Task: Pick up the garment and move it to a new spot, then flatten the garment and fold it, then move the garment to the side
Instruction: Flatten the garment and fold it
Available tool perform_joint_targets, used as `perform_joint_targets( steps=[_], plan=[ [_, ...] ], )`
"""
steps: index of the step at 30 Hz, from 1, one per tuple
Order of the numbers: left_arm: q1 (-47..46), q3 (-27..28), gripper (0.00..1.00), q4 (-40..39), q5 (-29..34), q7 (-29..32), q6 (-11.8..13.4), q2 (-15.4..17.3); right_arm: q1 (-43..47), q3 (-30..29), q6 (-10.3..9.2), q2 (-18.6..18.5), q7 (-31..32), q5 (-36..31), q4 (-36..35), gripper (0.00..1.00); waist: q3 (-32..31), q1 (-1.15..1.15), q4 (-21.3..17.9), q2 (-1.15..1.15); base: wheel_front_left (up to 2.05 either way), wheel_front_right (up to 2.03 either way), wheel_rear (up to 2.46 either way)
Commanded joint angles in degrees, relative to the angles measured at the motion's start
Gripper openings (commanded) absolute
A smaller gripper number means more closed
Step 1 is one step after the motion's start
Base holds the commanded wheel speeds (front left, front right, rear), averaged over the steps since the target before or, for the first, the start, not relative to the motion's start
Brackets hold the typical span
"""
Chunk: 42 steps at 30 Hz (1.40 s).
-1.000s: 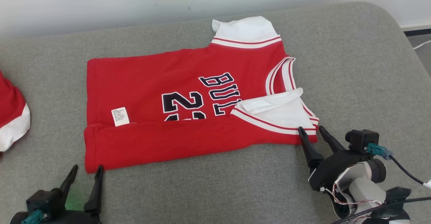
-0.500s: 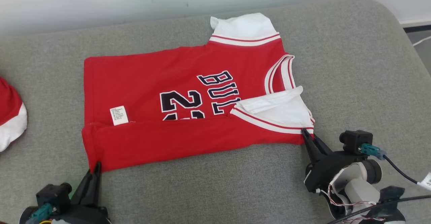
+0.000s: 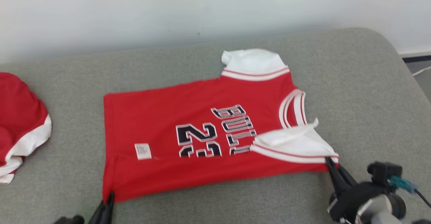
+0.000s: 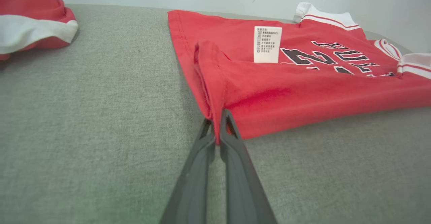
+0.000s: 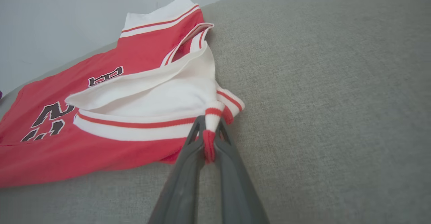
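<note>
A red jersey (image 3: pixel 188 116) with white sleeves, black lettering and a white care label lies partly folded on the grey cushion (image 3: pixel 353 82), its near edge turned over. My left gripper (image 3: pixel 109 197) is shut on the jersey's near left hem corner (image 4: pixel 215 116). At the near right corner my right gripper (image 3: pixel 331 165) is shut on the striped sleeve edge (image 5: pixel 210 123), which bunches between the fingers. Both pinched corners sit slightly raised off the cushion.
A second red and white garment (image 3: pixel 20 123) is bunched at the cushion's left edge, also seen in the left wrist view (image 4: pixel 30 19). A pale wall runs behind the cushion. The cushion's rounded right end drops to the floor, where a cable lies.
Both grippers went from open beside the jersey to shut on its near corners. The head camera has tilted up, so the whole scene sits lower in view. The corners are lifted a little.
</note>
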Motion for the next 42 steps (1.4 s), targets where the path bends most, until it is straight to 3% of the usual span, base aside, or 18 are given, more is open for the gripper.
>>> perform_joint_targets(
  steps=[1,7,17,18,19,20,21,28,42],
  plan=[
    [2.2,0.8,0.00,-0.3,-0.4,-0.2,0.5,-0.1,3.1,-1.5,-0.05,-0.8,1.3,-0.3,-2.0,0.00,-1.4,0.01,0.7,0.00,0.00,0.00,0.00],
    [6.0,1.9,0.00,-1.5,-0.7,-0.2,1.6,-1.1,11.1,-5.4,-0.06,-0.7,7.0,-1.4,-9.1,0.00,-2.2,0.01,0.5,0.00,0.00,0.00,0.00],
    [10.0,3.2,0.00,-3.5,-0.9,-0.2,3.2,-2.0,20.5,-11.3,-0.06,3.1,16.0,-3.4,-20.5,0.00,-2.7,0.01,0.1,0.00,0.00,0.00,0.00],
    [10.0,3.0,0.00,-3.3,-0.8,-0.2,3.2,-2.0,20.6,-11.8,-0.05,3.6,15.8,-3.9,-21.0,0.19,-2.8,0.01,0.1,0.00,0.00,0.00,0.00],
    [10.0,2.9,0.33,-3.2,-0.7,-0.2,3.3,-2.1,20.8,-12.3,-0.05,3.8,15.6,-4.9,-21.2,0.44,-2.9,0.01,0.2,0.00,0.00,0.00,0.00],
    [9.8,2.9,0.90,-3.0,-0.7,-0.2,3.3,-2.1,20.9,-12.6,-0.05,4.1,15.5,-5.6,-21.4,1.00,-3.0,0.01,0.3,0.00,0.00,0.00,0.00],
    [9.7,2.9,1.00,-2.9,-0.6,-0.2,3.3,-2.0,21.1,-13.2,-0.05,4.8,15.2,-5.7,-21.5,1.00,-3.2,0.01,0.4,0.00,0.00,0.00,0.00],
    [10.2,3.8,1.00,-6.8,-1.0,-0.2,3.9,-3.4,19.8,-15.6,-0.04,6.7,10.2,-9.4,-23.3,1.00,-4.0,0.01,1.1,0.00,0.00,0.00,0.00],
    [11.9,7.2,1.00,-19.1,4.3,-0.2,6.7,-5.5,17.3,-12.9,-0.04,8.3,0.0,-16.7,-22.5,1.00,-5.5,0.01,2.8,0.00,0.00,0.00,0.00]
  ],
)
